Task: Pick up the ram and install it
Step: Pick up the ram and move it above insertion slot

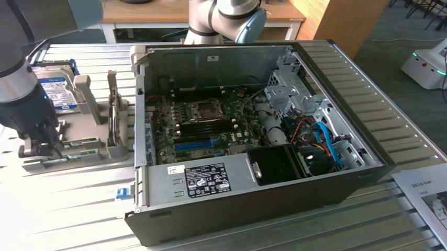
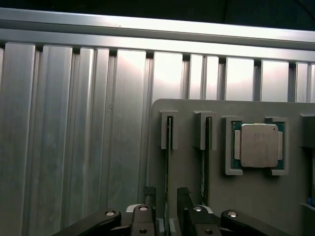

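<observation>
Ram [image 2: 168,162] stands edgewise in its grey holder [image 2: 246,206], the downward-pointing hand [image 2: 166,196] straddling it, jaws apart.

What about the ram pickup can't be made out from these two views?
- Exterior view: the tips of the gripper at the holder; the arm covers them.
- Wrist view: label and chips of the ram; it stands edge-on in its slot.
- Exterior view: whether memory slots on the motherboard are free; too small to tell.
</observation>
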`<state>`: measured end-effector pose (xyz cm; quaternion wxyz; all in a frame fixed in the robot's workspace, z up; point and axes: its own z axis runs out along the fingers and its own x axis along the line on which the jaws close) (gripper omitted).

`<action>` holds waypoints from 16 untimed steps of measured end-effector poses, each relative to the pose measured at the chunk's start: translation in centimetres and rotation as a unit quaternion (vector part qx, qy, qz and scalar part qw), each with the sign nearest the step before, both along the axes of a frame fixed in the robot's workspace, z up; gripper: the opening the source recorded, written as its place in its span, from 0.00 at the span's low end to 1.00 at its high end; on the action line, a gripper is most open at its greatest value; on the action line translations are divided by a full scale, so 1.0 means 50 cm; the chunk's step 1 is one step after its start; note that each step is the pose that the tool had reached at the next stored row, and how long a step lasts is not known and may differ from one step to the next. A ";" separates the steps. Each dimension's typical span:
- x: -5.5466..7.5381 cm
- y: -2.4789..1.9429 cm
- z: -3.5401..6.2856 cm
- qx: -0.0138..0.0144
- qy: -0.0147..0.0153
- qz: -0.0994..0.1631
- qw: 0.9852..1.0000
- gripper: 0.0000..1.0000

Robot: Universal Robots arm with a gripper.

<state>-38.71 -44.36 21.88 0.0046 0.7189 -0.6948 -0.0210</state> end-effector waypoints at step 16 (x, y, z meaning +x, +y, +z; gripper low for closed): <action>0.000 -0.0019 -0.018 0.000 0.000 0.000 1.000 0.31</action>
